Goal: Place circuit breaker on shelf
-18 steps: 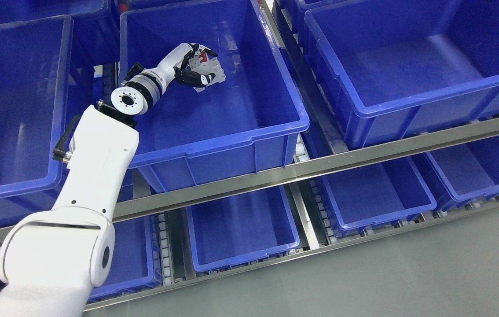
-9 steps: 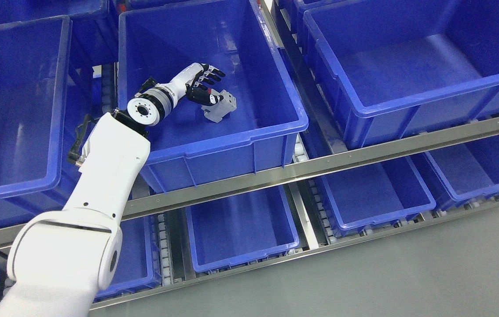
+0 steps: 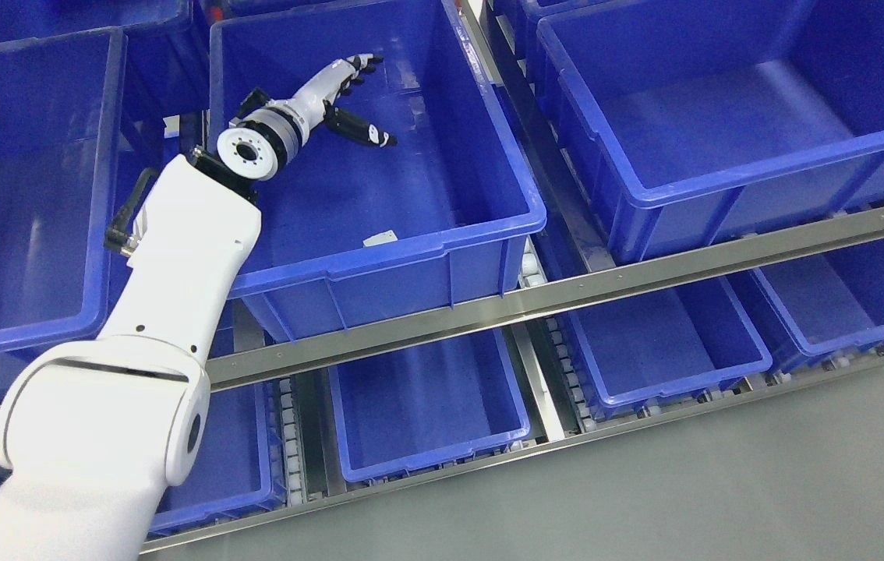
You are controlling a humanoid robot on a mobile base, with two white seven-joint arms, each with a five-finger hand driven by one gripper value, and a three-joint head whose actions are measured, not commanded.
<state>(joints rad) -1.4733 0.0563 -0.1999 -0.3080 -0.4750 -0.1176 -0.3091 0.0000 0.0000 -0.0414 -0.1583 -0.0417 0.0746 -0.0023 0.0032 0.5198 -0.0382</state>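
Observation:
My left hand [image 3: 355, 97] hovers over the back of the middle blue bin [image 3: 489, 226] on the upper shelf level, fingers spread and holding nothing. The circuit breaker [image 3: 380, 238] lies on the bin floor close to the front wall, and only a small pale grey corner of it shows above the rim. The hand is well above and behind the breaker, apart from it. My white left arm [image 3: 177, 257] reaches up from the lower left across the bin's left front corner.
Blue bins stand on either side: one at the left [image 3: 21, 327] and a large one at the right [image 3: 645, 195]. A steel shelf rail [image 3: 567, 292] runs across in front. Smaller blue bins [image 3: 426, 460] sit on the lower level above grey floor.
The left hand let go of the circuit breaker, which dropped to the bin floor near the front wall. The hand then opened and rose toward the back of the bin.

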